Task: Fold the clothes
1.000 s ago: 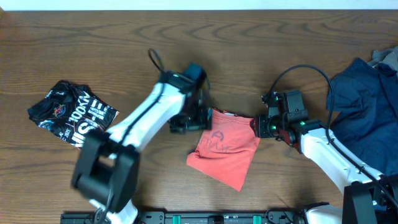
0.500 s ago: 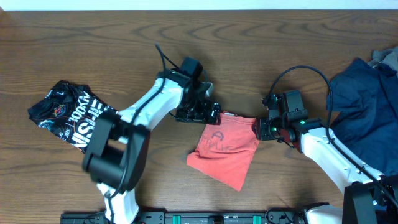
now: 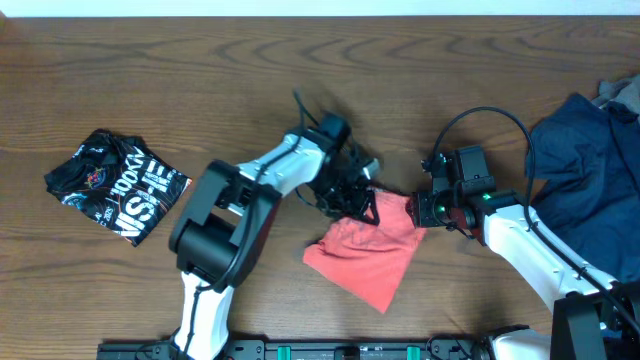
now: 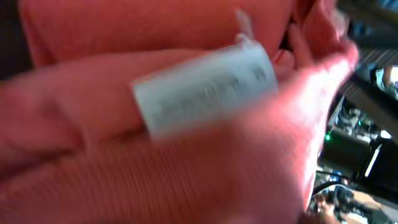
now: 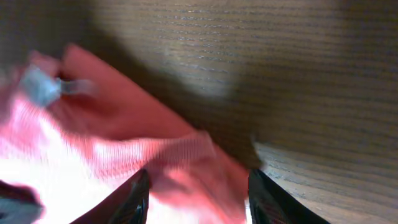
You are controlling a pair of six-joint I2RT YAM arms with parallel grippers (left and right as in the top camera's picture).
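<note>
The coral-red T-shirt lies crumpled at the table's middle; faint dark lettering shows on it. My left gripper is down on its upper left edge. Red cloth and a white label fill the left wrist view and hide the fingers, so I cannot tell how the jaws stand. My right gripper is at the shirt's upper right corner. In the right wrist view the gripper has a bunched fold of the shirt between its dark fingers.
A black garment with white lettering lies folded at the left. A navy garment is heaped at the right edge, with a bit of grey cloth behind it. The wooden table is bare at the back.
My left arm swung right and down onto the shirt's upper left part, covering part of its lettering. The shirt's top edge has shifted and bunched. The right arm has stayed in place.
</note>
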